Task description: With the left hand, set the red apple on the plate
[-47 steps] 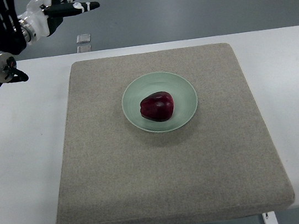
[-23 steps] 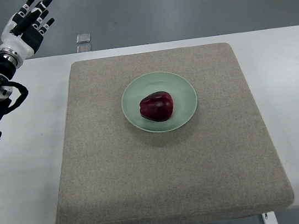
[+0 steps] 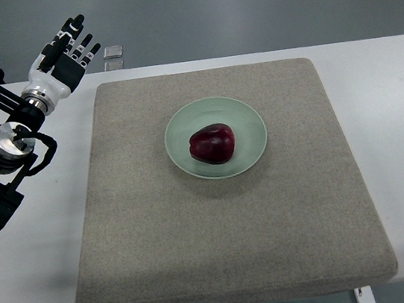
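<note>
Left hand hangs with fingers spread, holding nothing, over the worktop's far corner. Well off to its right, the apple sits on the plate. Placing looks done; what remains is probably just parking the arm.

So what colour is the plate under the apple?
Pale green; the plate shows clearly in the top view, holding the apple.
</note>
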Controlling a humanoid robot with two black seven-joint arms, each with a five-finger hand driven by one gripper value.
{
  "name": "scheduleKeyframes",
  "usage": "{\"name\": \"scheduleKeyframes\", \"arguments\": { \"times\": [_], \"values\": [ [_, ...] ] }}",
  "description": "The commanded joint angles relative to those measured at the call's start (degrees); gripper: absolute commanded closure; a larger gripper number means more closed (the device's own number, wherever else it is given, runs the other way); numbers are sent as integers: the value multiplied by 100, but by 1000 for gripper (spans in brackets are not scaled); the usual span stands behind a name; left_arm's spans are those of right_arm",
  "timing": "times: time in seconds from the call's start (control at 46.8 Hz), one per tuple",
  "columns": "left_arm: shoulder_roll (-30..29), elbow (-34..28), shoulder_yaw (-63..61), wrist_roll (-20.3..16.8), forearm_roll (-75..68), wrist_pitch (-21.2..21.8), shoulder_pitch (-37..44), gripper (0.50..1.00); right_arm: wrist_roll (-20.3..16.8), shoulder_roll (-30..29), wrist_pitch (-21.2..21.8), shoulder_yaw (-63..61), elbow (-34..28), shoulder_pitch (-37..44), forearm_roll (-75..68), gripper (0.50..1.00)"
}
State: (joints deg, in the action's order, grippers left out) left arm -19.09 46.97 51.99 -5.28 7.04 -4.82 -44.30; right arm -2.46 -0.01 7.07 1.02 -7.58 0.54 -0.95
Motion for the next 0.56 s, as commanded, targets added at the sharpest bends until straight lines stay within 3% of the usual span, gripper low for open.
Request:
{"name": "scheduleKeyframes", "arguments": {
  "times": [0.0, 0.534],
  "values": [
    [-7, -21, -4, 0, -1, 7, 1, 500, 0, 1, -13, -6, 11, 16, -10, 570],
    [213, -206, -4, 0, -1, -11, 18, 500, -26, 1, 66, -14, -138, -1, 7, 570]
  ]
}}
